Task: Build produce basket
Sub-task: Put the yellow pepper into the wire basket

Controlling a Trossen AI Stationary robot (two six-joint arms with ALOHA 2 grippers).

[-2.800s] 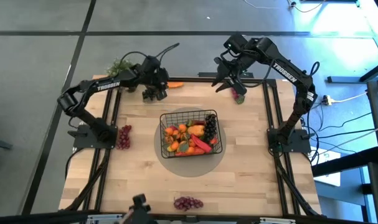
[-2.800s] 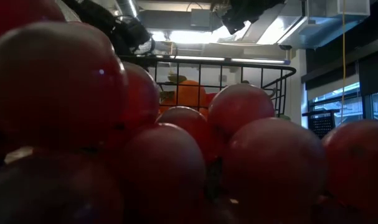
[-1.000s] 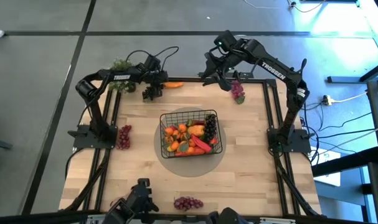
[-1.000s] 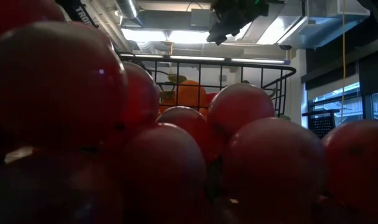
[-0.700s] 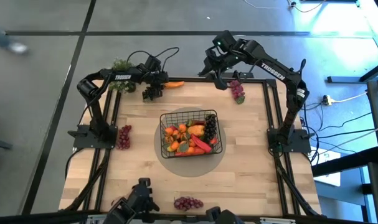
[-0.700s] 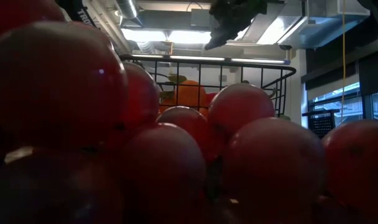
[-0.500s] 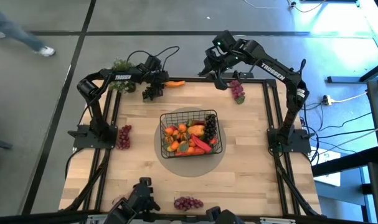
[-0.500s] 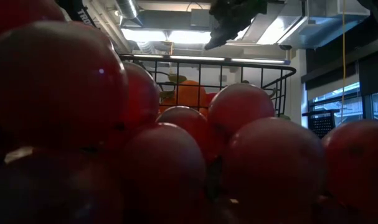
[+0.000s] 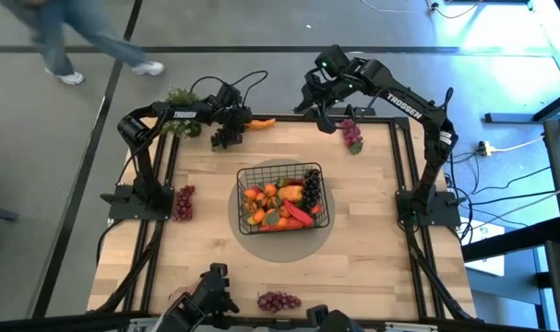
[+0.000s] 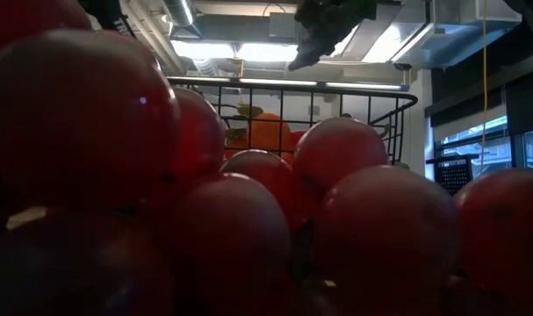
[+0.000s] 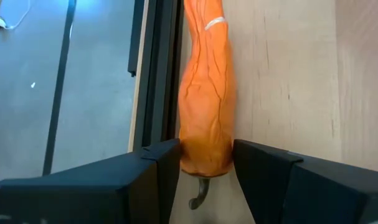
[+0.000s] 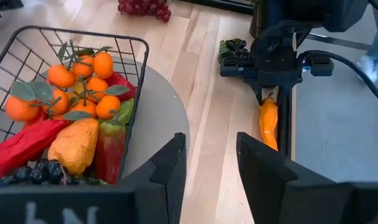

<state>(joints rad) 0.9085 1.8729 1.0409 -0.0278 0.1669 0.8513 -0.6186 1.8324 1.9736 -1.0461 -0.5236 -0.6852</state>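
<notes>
The black wire basket stands mid-table on a grey disc, filled with produce: oranges, red peppers and dark grapes. An orange pepper lies along the table's far edge beside the rail. My left gripper is low over the pepper's stem end, one finger on each side of it, jaws open about as wide as the pepper. My right gripper hangs open and empty, high above the far edge. My left gripper comes slanting down along the pepper, a finger close on each side of its stem end. Whether the fingers touch it I cannot tell. The pepper lies flat on the wood.
Purple grapes lie at the far right. Red grape bunches lie at the left edge and the near edge, the latter filling the low view. A dark green bunch lies beside my left gripper. A leafy plant stands beyond the far left corner.
My right gripper has turned a little at its wrist while staying high above the far edge. A person has walked across the floor beyond the table's far left.
</notes>
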